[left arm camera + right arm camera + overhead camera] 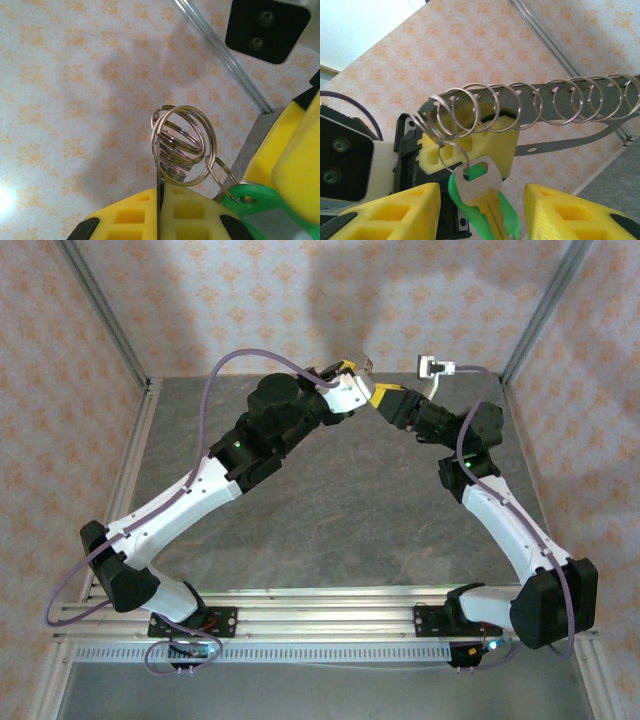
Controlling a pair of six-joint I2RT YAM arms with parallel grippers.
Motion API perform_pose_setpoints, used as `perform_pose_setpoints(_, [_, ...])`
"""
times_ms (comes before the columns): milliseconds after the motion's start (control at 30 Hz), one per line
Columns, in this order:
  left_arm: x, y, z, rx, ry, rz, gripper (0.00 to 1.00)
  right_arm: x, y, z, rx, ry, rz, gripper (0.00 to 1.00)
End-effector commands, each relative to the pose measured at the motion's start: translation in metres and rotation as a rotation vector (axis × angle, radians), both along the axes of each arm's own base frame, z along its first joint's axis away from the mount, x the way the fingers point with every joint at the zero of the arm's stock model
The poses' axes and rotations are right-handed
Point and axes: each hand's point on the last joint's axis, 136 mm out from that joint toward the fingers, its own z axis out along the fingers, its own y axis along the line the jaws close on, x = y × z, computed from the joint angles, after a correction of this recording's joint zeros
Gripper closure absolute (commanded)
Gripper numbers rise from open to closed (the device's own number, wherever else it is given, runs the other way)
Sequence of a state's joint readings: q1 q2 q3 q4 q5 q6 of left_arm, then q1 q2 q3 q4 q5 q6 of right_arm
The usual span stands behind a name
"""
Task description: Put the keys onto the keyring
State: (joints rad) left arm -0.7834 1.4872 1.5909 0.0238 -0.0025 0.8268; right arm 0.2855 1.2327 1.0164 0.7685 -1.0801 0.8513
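Note:
My left gripper [161, 196] is shut on the thin edge of the keyring [182, 145], a flat metal strap carrying a row of silvery wire rings. In the right wrist view the keyring [545, 102] stretches out to the right. A small ring on its left end carries the keys [487, 192], a silver key lying over a bright green head. The green head [252, 200] also shows in the left wrist view, at the lower right. My right gripper [482, 192] is open, a yellow finger on each side of the key without touching it. Both grippers meet high at the back of the table, left [355, 368] and right [380, 395].
The grey table [330, 530] lies below the raised arms. Patterned walls close the back and sides, with aluminium posts [545, 300] at the corners. A small white camera [432, 367] sits at the back right, close to the right wrist.

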Motion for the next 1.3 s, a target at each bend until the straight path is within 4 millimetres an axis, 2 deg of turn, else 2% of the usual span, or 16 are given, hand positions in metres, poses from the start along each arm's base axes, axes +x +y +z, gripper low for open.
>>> perform_pose_setpoints(0, [-0.012, 0.0, 0.029, -0.056, -0.038, -0.031, 1.0, -0.003, 0.001, 0.02, 0.01, -0.077, -0.014, 0.53])
perform_pose_setpoints(267, [-0.011, -0.007, 0.024, -0.036, -0.031, -0.038, 1.0, -0.001, 0.007, 0.016, -0.021, -0.075, -0.016, 0.56])
perform_pose_setpoints(433, [-0.011, -0.009, 0.023, -0.03, -0.029, -0.037, 1.0, 0.0, 0.006, 0.01, -0.054, -0.064, -0.044, 0.67])
perform_pose_setpoints(633, [-0.011, -0.009, 0.023, -0.028, -0.026, -0.036, 1.0, 0.005, 0.002, -0.003, -0.121, -0.048, -0.113, 0.75])
perform_pose_setpoints(700, [-0.011, -0.01, 0.023, -0.027, -0.025, -0.037, 1.0, 0.001, 0.0, 0.001, -0.125, -0.064, -0.122, 0.73])
perform_pose_setpoints(800, [-0.012, -0.011, 0.023, -0.026, -0.024, -0.042, 1.0, -0.001, -0.002, 0.004, -0.125, -0.072, -0.132, 0.6])
perform_pose_setpoints(867, [-0.013, -0.013, 0.022, -0.021, -0.023, -0.044, 1.0, -0.002, -0.002, 0.005, -0.126, -0.077, -0.129, 0.57])
perform_pose_setpoints(1267, [-0.013, -0.016, 0.019, -0.002, -0.01, -0.044, 1.0, -0.008, -0.014, 0.01, -0.179, -0.141, -0.236, 0.55])
